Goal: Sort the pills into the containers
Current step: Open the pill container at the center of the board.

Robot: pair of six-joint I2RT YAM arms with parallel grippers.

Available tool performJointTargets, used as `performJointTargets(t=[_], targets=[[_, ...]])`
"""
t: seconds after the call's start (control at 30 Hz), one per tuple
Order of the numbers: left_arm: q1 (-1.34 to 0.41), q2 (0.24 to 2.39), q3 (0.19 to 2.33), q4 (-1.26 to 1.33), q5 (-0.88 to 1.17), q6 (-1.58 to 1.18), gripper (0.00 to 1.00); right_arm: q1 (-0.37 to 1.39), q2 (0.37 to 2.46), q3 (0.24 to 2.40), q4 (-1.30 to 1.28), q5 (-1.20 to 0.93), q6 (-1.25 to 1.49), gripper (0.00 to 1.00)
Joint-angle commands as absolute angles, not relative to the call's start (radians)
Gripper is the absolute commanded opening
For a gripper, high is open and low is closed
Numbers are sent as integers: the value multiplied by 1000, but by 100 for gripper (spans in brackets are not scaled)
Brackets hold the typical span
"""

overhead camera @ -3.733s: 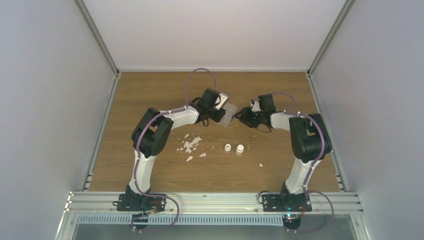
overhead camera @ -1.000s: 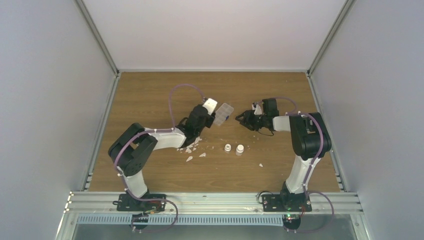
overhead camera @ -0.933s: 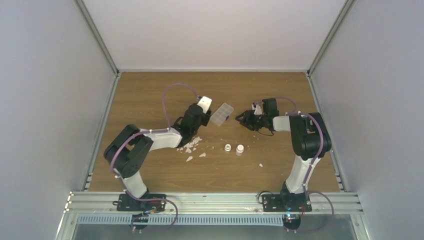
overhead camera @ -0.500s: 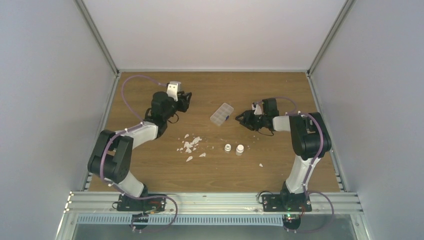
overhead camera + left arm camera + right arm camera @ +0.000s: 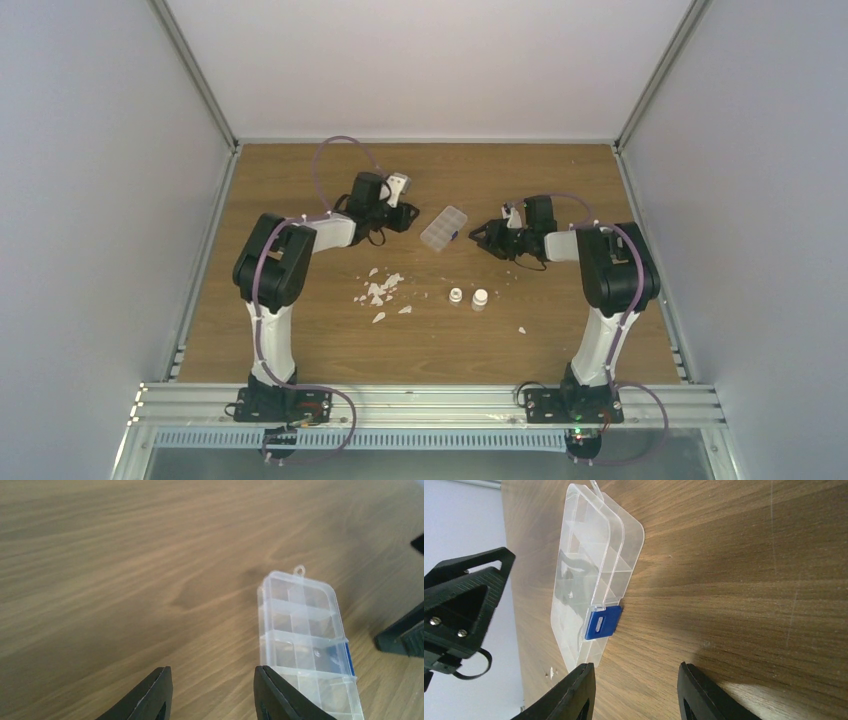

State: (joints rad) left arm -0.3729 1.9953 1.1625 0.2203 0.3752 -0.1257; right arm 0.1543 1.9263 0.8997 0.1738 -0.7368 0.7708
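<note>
The clear organiser box [image 5: 443, 227] lies flat and closed on the wooden table, between my two grippers. In the left wrist view the box [image 5: 305, 640] lies just right of my open, empty left gripper [image 5: 212, 677]. In the right wrist view the box [image 5: 589, 575], with its blue latch [image 5: 603, 622], lies ahead and left of my open, empty right gripper [image 5: 634, 672]. From above, the left gripper [image 5: 406, 218] is close to the box's left side and the right gripper [image 5: 481, 238] close to its right. No orange-yellow pills show in any view.
Two small white vials [image 5: 456, 296] [image 5: 480, 299] stand near the table's middle. White flakes [image 5: 380, 290] lie scattered to their left, and one flake [image 5: 521, 330] lies to the right. Metal frame rails and grey walls bound the table.
The left gripper let go of the box, which now lies flat on the table. The left arm swung far left, then came back beside the box. The right arm stayed put.
</note>
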Motion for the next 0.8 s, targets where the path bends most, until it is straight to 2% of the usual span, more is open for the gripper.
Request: performJointTargets(t=[0.0,0.2,0.5,0.77], targets=[[-441,2030,1250,107,281,-27,99,150,1987,897,124,-692,752,100],[-447,2075,1285,81,392,-14,99,150,1991,900,121,-693,750,100],[-456,2107,1312,42,380,-6,99,149,1996,899,122,-696,749,100],[-474,2109,1315,33,433,17,78,149,2003,901,123,-696,749,100]])
